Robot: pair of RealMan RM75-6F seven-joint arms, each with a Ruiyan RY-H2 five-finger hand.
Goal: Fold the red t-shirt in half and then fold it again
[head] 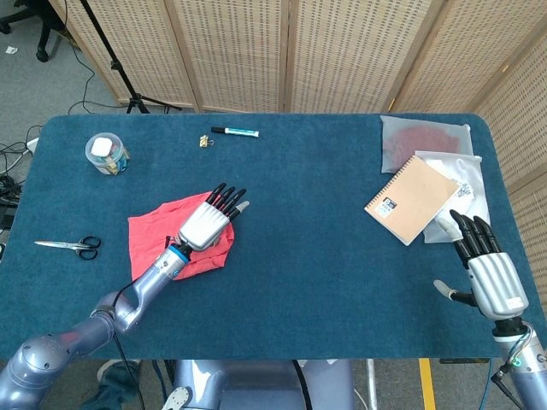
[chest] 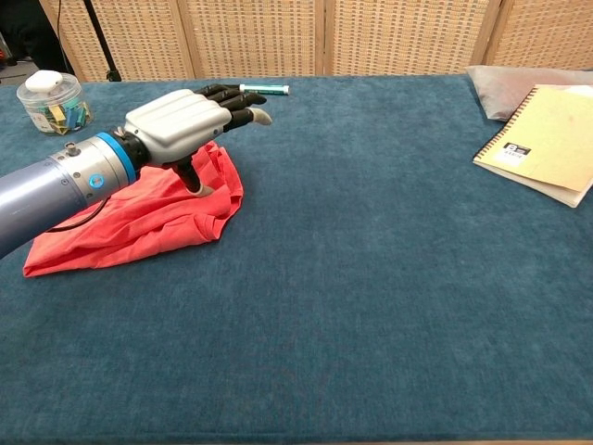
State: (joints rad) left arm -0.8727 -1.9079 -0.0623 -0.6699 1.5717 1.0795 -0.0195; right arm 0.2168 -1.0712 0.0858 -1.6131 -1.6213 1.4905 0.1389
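The red t-shirt (head: 154,236) lies crumpled in a rough bundle on the left half of the blue table (head: 316,256); the chest view shows it too (chest: 120,222). My left hand (head: 208,224) is over the shirt's right edge, palm down, with its fingers stretched out flat and holding nothing. In the chest view the left hand (chest: 181,125) hovers just above the cloth with the thumb pointing down at it; I cannot tell if it touches. My right hand (head: 489,269) is held open above the table's front right corner, far from the shirt.
A small jar (head: 106,154) and scissors (head: 68,246) lie to the left of the shirt. A marker (head: 235,131) and a binder clip (head: 205,140) sit at the back. A notebook (head: 410,200) and plastic bags (head: 425,141) lie at the right.
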